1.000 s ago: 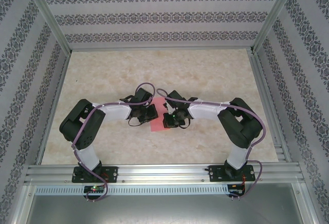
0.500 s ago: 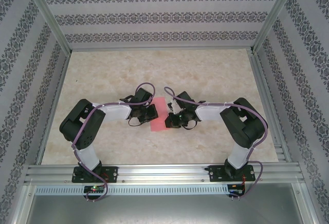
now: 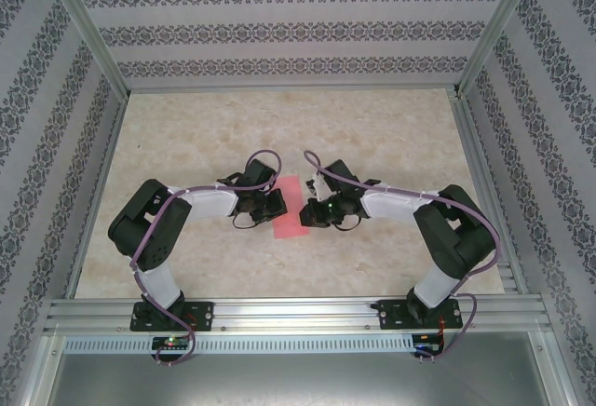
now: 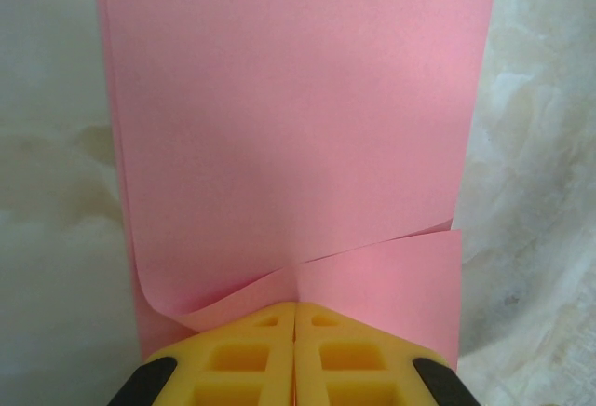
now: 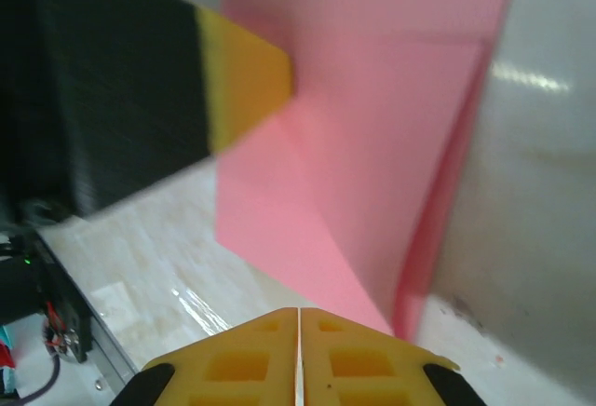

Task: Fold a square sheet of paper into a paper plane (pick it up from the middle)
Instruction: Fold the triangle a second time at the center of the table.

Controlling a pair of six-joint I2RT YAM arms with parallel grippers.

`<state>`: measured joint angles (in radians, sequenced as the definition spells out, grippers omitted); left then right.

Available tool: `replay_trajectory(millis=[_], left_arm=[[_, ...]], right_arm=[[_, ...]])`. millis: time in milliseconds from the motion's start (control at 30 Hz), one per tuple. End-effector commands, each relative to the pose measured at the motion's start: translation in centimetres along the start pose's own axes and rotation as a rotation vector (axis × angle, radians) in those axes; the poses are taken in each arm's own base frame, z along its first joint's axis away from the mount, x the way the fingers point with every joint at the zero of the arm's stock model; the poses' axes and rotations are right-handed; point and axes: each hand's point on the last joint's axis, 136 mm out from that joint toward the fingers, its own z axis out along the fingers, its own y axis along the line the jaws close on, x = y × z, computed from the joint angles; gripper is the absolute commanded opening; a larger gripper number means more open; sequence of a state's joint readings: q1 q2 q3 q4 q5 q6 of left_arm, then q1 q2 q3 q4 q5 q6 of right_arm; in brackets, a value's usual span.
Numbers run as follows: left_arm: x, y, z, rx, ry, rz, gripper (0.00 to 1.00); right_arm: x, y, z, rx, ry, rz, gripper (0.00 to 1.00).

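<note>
I'm watching the left claw (image 4: 295, 311) pinching the folded pink sheet (image 4: 298, 127) by its near edge, sheet standing upright over mid worktop (image 3: 391, 136), right claw (image 5: 298, 318) opening, pads barely apart, just beside its lower corner, contact unclear

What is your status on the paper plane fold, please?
Left gripper shut on pink paper sheet edge. Right gripper opening beside it, contact unclear. Sheet doubled over, no plane yet. No obstacle seen.
</note>
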<state>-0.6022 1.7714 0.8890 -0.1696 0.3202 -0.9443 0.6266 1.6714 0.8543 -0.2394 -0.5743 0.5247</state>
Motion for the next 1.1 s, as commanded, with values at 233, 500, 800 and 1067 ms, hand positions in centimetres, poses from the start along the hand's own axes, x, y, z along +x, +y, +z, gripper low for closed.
replay_trajectory(millis=[233,500,800,1067], left_arm=[[1.4,4.4,1.5,-0.141,0.053,-0.034,0.08],[1.4,4.4,1.4,-0.145,0.049,-0.035,0.08],[1.4,4.5,1.4,-0.149,0.050,-0.036,0.08],[1.4,4.6,1.4,-0.152,0.049,-0.038,0.08]], right_arm=[[-0.9,-0.5,2.1,0.042,0.041,-0.002,0.10],[0.9,-1.7,2.3,0.075,0.110,-0.018,0.10],[1.4,-2.1,2.0,0.100,0.131,-0.042,0.10],[2.0,-3.3,2.1,0.158,0.147,-0.049,0.10]])
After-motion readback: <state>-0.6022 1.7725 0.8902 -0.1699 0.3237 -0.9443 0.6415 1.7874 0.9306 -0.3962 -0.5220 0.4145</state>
